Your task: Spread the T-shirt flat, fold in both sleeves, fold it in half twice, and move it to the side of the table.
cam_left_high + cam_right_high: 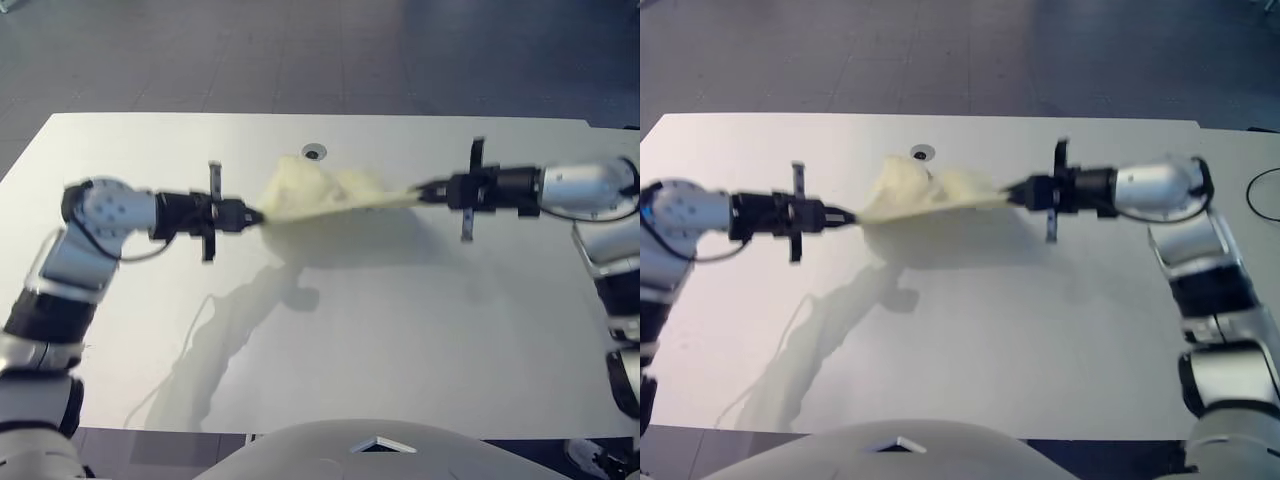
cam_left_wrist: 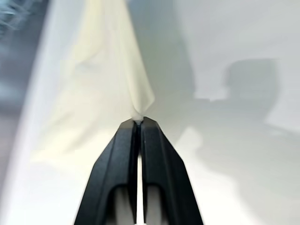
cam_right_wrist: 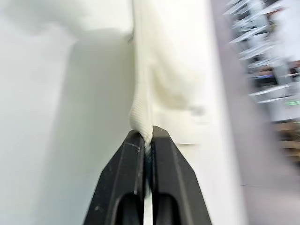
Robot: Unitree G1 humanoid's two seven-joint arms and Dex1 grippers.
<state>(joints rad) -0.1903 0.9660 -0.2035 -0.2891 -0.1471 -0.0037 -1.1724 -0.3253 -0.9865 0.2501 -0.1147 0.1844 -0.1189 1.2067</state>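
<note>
Black left pincer (image 1: pixel 261 215) and right pincer (image 1: pixel 419 192) clamp crumpled cream T-shirt (image 1: pixel 322 194) taut above white table (image 1: pixel 420 350).

T-shirt (image 1: pixel 325 195) bunched up, sleeves and neck can't be told apart. Pinched cloth edges are hidden between the closed fingers of left gripper (image 2: pixel 137 123) and right gripper (image 3: pixel 147 136). Small round thing (image 1: pixel 314 152) at shirt's 12 o'clock, too small to identify. Table (image 1: pixel 420 340) cut off at 9 o'clock. Clutter (image 3: pixel 267 70) beyond table blurred, unreadable.
</note>
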